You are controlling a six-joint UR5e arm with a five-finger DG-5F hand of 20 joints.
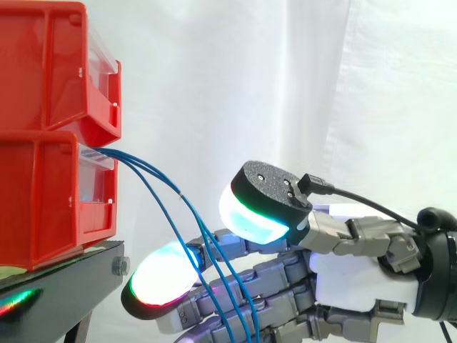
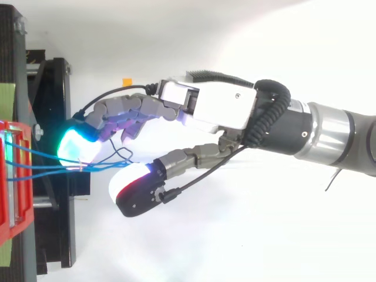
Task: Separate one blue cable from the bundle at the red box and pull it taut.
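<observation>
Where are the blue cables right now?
Side view: the blue cables leave the lower red bin at left and droop rightward across the fingers of the hand. Top view: they run from the bin at the left edge to the fingers.

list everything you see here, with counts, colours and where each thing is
bins: two, red, stacked at left on the stand
stand: one, black, under the bins
cables: several, at least three, blue, from the lower bin's front down across the hand
curtain: one, white, behind everything
orange mark: one, small, beyond the hand in the top view; cannot tell what it is
hand: one, grey and white with glowing pads, fingers nearly straight among the cables, thumb apart
arm: one, silver and black, coming in from the right
</observation>
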